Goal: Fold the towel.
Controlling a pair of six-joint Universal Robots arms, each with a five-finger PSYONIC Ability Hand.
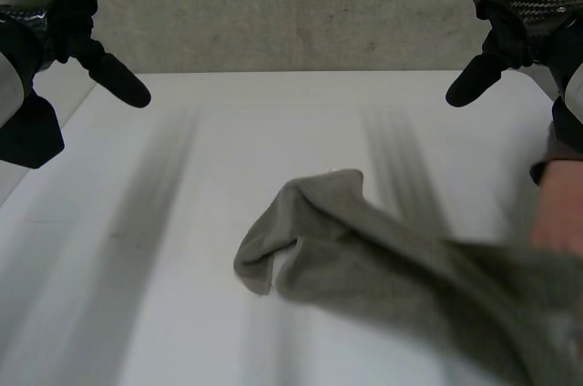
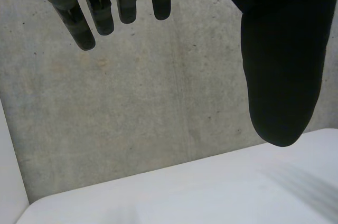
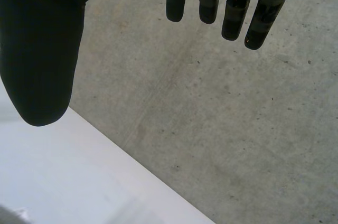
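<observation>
My left robot hand [image 1: 56, 11] and right robot hand [image 1: 521, 5] hang spread, empty, beyond the crumpled towel [image 1: 364, 259]; folding seems unstarted, so flattening comes next.

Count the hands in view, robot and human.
3. The robot's left hand is raised at the far left of the table, the right hand at its far right, both open. A person's hand is at the towel's right end; another may be out of sight.
</observation>
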